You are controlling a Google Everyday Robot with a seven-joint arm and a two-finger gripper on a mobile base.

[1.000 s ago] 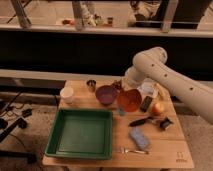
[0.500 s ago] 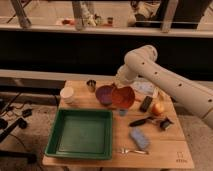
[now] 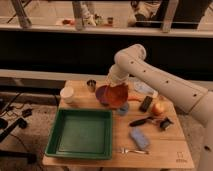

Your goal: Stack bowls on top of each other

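Bowls first: the orange bowl (image 3: 119,95) hangs tilted from my hand (image 3: 114,86), clamped shut on its far rim, and it overlaps the purple bowl (image 3: 103,93), which sits on the tabletop (image 3: 155,147) just behind the green tray (image 3: 81,133). The risk I see is the tilt: if I let go with the orange bowl canted like this and off-centre, it could catch the purple rim, slide off sideways and knock the blue cup (image 3: 123,108) just beside it, or tip the purple bowl toward the tray. A rim pinch is also a thin hold, so the bowl could swing or slip as I lower it. The metal cup (image 3: 91,85) and paper cup (image 3: 67,94) stand apart to the side. Against a second ago, the orange bowl has left its own spot beside the purple one and now sits over it, and my arm has swung that way with it.
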